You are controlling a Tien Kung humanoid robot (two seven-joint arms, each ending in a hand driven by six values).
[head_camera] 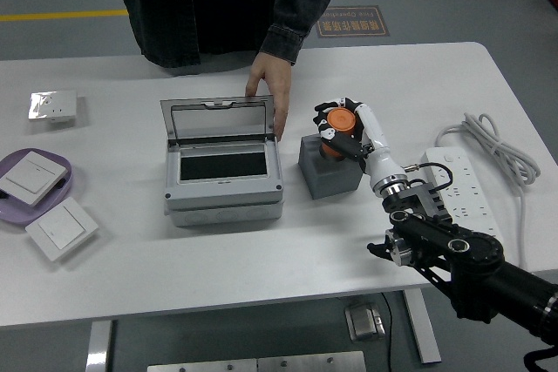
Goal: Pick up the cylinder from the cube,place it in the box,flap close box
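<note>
An orange cylinder (338, 126) is held just above the dark grey cube (328, 170), with my right hand (343, 125) shut on it; the mostly black fingers (326, 132) wrap its sides. Left of the cube stands the grey box (224, 191) with its clear lid (218, 120) propped upright and its dark inside showing. One hand of a person (269, 86) at the far side rests on the lid's right edge. My left hand is out of sight.
A white power strip (463, 195) with its cable (501, 152) lies at the right, close to my right forearm. A purple tray (57, 191) holding a wall switch, a second switch (61, 228) and a small silver plate (53, 105) lie at the left.
</note>
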